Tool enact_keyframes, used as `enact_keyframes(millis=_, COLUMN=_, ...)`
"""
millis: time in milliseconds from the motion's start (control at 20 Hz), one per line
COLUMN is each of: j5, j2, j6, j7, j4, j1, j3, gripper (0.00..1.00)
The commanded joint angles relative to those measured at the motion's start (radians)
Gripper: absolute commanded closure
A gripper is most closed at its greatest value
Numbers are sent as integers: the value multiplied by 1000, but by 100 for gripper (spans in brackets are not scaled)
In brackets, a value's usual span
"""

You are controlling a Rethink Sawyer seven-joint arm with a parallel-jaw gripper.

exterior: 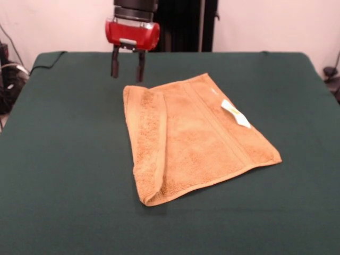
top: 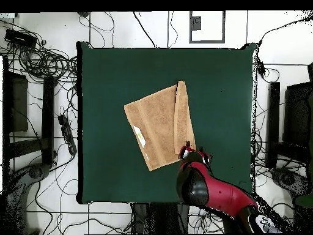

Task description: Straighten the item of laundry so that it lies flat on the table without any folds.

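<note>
Front view: nearest the camera lies the towel's point(exterior: 196, 141) folded corner; the towel sits near the middle of the green table point(exterior: 64, 175), slightly toward the far side. One long strip along its left side is doubled over onto the rest, and a white tag point(exterior: 235, 113) shows near the right edge. To flatten it well, I would pinch only the top layer of that flap at its free edge and draw it outward, low over the table, without dragging the whole towel. Farther back, the gripper point(exterior: 127, 67) hangs at a tilt above the far-left corner, fingers point(exterior: 115, 65) parted and empty, clear of the cloth.
</note>
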Motion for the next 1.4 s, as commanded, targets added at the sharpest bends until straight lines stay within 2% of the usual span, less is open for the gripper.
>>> enact_keyframes(millis=50, j5=-22, j2=102, j6=-13, j7=130, j4=-63, j1=42, j3=56, gripper=0)
enact_keyframes(millis=150, j5=-19, j2=119, j6=-34, j7=145, j4=-66, j1=43, j3=68, gripper=0)
enact_keyframes(millis=550, j5=5, j2=140, j6=31, j7=139, j4=-93, j1=53, j3=111, gripper=0)
enact_keyframes(millis=900, j5=26, j2=188, j6=10, j7=150, j4=-150, j1=61, j3=137, gripper=0)
enact_keyframes(millis=1400, j5=24, j2=222, j6=-9, j7=169, j4=-176, j1=59, j3=156, gripper=0)
